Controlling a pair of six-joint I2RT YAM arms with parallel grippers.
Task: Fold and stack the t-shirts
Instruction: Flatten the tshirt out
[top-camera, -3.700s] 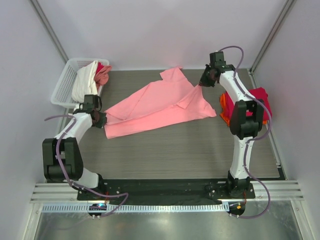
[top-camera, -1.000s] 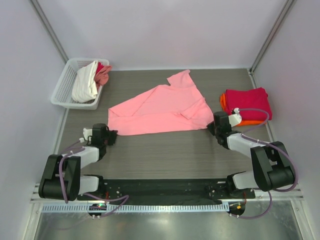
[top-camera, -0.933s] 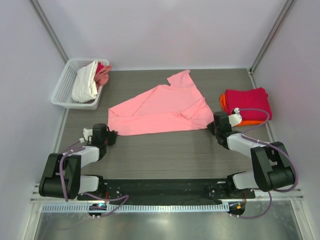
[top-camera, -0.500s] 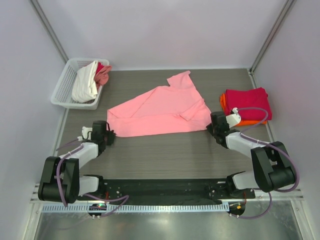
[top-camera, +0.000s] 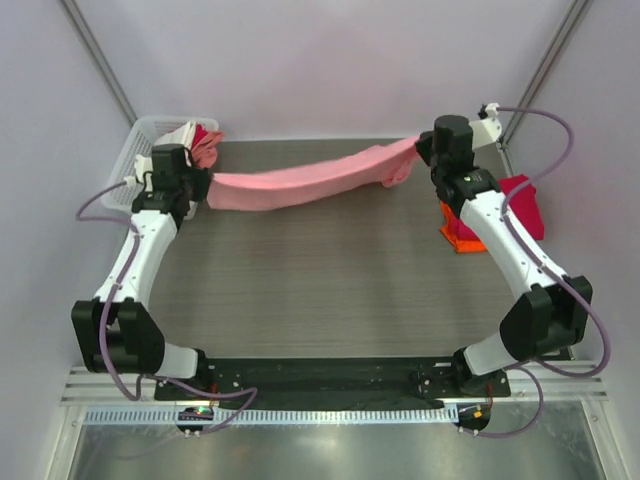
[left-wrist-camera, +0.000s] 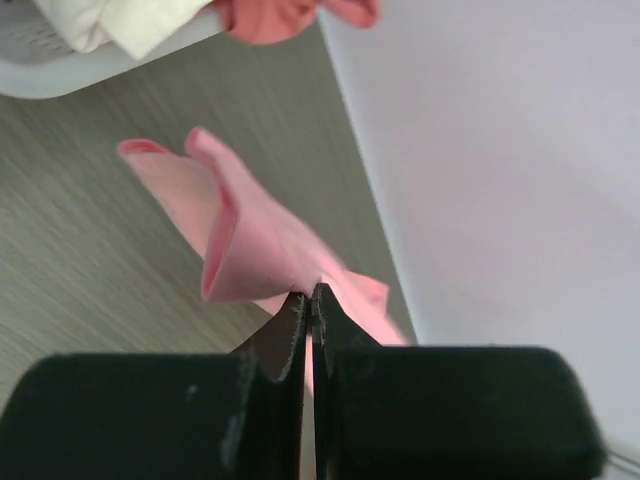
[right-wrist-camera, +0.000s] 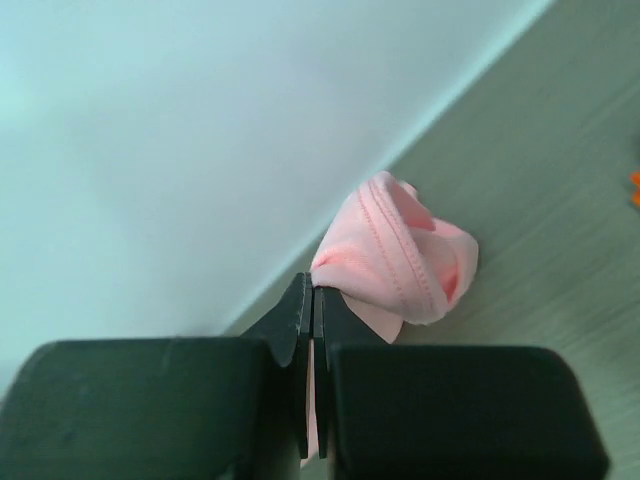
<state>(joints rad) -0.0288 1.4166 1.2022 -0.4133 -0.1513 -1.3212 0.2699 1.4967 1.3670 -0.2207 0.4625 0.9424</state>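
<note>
1. Left hand (left-wrist-camera: 308, 300): the two fingers are pressed together on a thin edge of the pink t-shirt (top-camera: 300, 180). The cloth bunches and hangs away from the tips, above the bench (top-camera: 330, 290).

2. Right hand (right-wrist-camera: 312, 292): the fingers are likewise pinched together on the opposite end of the same garment. A stitched hem or cuff is rolled up just beyond the tips, close to the back wall (right-wrist-camera: 150, 120).

3. Garment position: the pink t-shirt is stretched as a narrow, slightly sagging band between the two hands, across the far part of the bench. It appears to be lifted clear of the surface along most of its length. Whether its lowest part touches cannot be told.

4. Work completed, as judged: a folded stack (top-camera: 520, 200), red above orange, lies at the right edge of the bench, beside the right arm.

5. Work remaining, as judged:
   - The pink t-shirt is not yet folded. It must be laid flat, folded and set on the stack.
   - The basket (top-camera: 140, 125) at the far left holds a white garment (left-wrist-camera: 100, 25) and a coral garment (left-wrist-camera: 290, 15), both unfolded.

6. Markings: no brand, label or writing can be read on the garments, the basket or the arms.
</note>
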